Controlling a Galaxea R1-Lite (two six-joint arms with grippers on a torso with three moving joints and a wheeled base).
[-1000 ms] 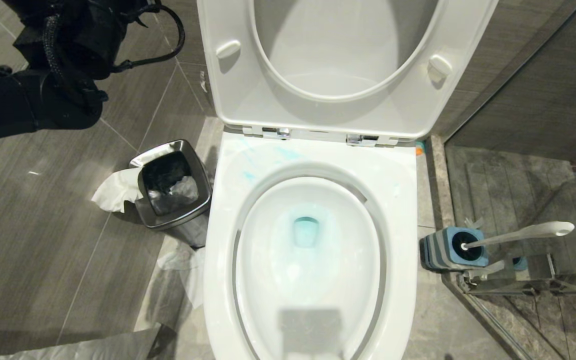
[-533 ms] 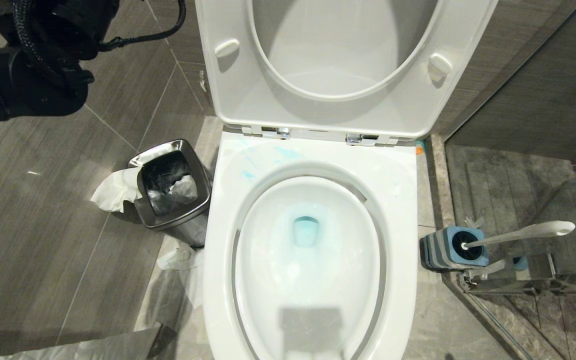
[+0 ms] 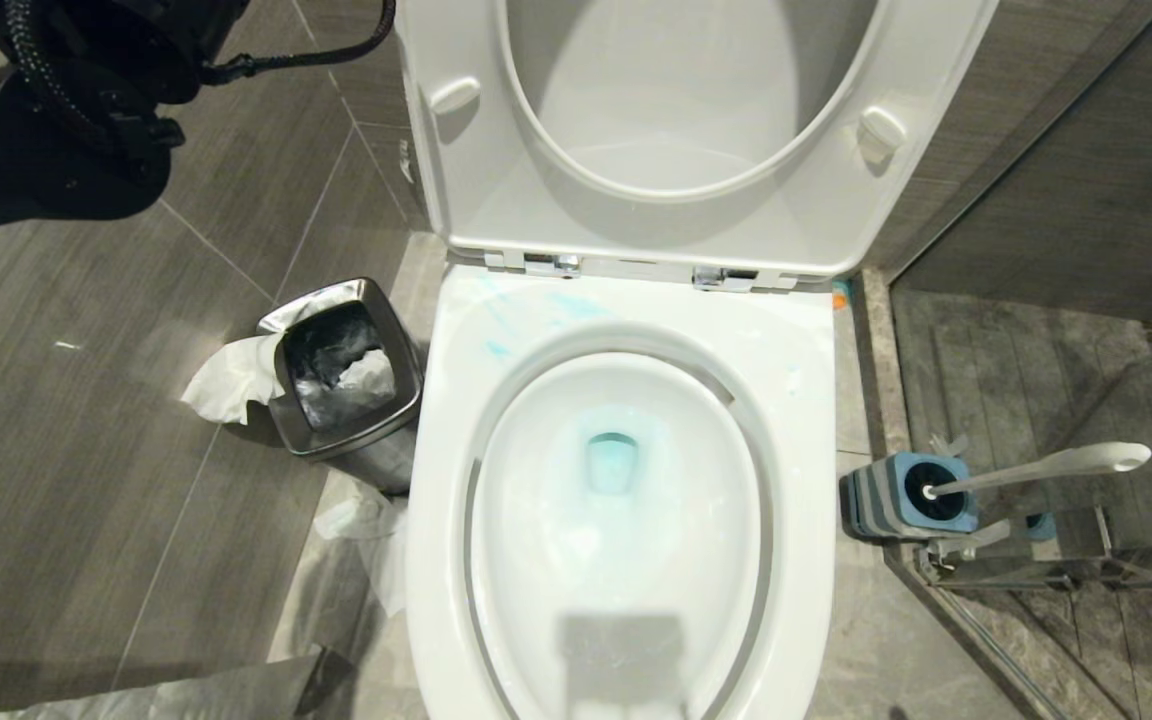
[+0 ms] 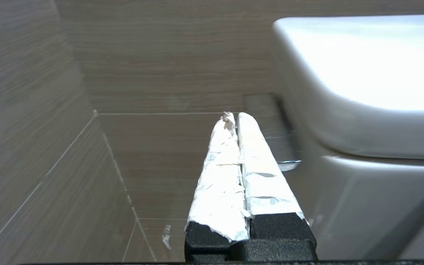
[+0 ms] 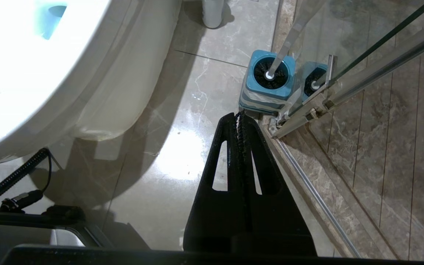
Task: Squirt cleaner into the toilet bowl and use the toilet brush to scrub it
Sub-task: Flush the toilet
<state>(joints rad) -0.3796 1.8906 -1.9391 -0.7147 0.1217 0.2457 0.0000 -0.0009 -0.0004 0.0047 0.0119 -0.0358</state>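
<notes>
The toilet bowl [image 3: 798, 420] stands in the middle of the head view with its seat raised. Cleaner [image 3: 612, 462] tints the water at the drain pale turquoise, and thin blue smears [image 3: 496, 348] lie on the rim's far left. To the bowl's right the toilet brush [image 3: 1046, 467] rests in its striped holder [image 3: 886, 497], leaning right. My left arm [image 3: 56, 110] is at the top left. Its gripper [image 4: 233, 116], fingers wrapped in white, is shut and empty beside the toilet's white body [image 4: 363, 92]. My right gripper [image 5: 239, 115] is shut and empty above the floor, just short of the brush holder [image 5: 269, 82].
A steel waste bin [image 3: 346, 380] with crumpled tissue [image 3: 226, 385] beside it stands left of the bowl. Clear plastic [image 3: 366, 560] lies on the floor in front of it. A glass shower door with a metal track [image 3: 1086, 565] closes off the right side behind the brush holder.
My left arm has drawn up and to the left, toward the top-left corner of the head view. Bowl, brush and bin have not moved.
</notes>
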